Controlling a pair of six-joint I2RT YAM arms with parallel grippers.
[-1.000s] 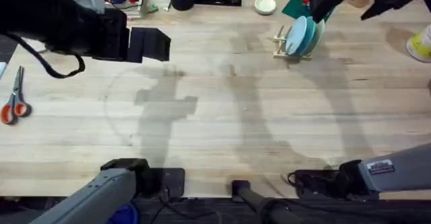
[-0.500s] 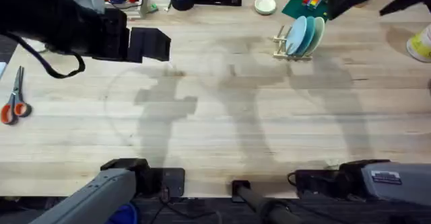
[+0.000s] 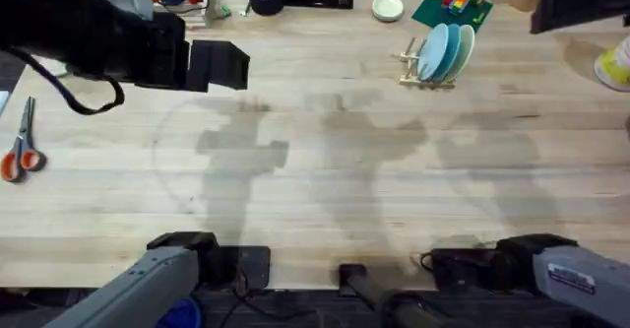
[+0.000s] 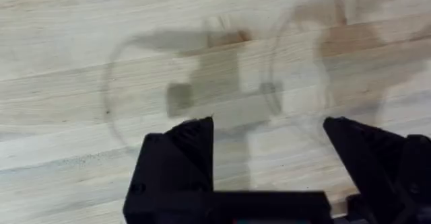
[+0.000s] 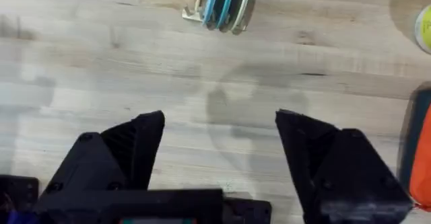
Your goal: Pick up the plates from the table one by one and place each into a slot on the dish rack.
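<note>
right pincer (image 5: 219,126) now farther back from racked plates (image 5: 223,5), jaws apart

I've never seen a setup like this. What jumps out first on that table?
Probably the small wooden dish rack at the back of the table, right of centre, with blue and teal plates standing on edge in it. Next, the left gripper hovering open over bare wood at the far left. A pair of orange-handled scissors lies at the left edge.
</note>
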